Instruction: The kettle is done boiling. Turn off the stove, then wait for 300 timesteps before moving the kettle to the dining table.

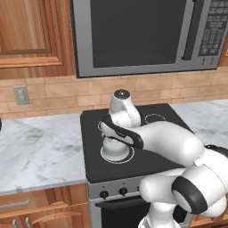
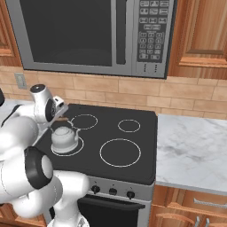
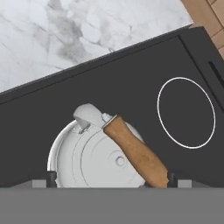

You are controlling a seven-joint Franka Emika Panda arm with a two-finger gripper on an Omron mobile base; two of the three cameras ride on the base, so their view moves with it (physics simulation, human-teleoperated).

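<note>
The kettle [image 2: 64,138] sits on the stove [image 2: 133,153], on the front burner nearest the marble table [image 1: 38,149] that runs off on that side, so it stands close to the stove's side edge and a short way back from the front edge with its row of black knobs [image 2: 112,191]. The other three burner rings on the stove are bare, leaving open black glass across most of the top. The claw [image 3: 111,180] hangs right over the kettle, looking straight down on its domed lid; its two finger tips stand wide apart, one at each side of the kettle at the bottom of the hand view, and hold nothing. The brown wooden handle bar [image 3: 136,151] crosses the lid at a slant, its lower end near one finger tip [image 3: 171,178], and I cannot tell whether they touch. The spout [image 3: 89,115] points in over the stove. Above the stove hangs a steel microwave [image 2: 93,35] against the brick wall, well over the kettle, with wooden cupboards [image 2: 199,37] beside it. The white arm [image 1: 151,138] reaches across the front of the stove to the kettle. More marble table [image 2: 193,150] lies on the stove's far side.
</note>
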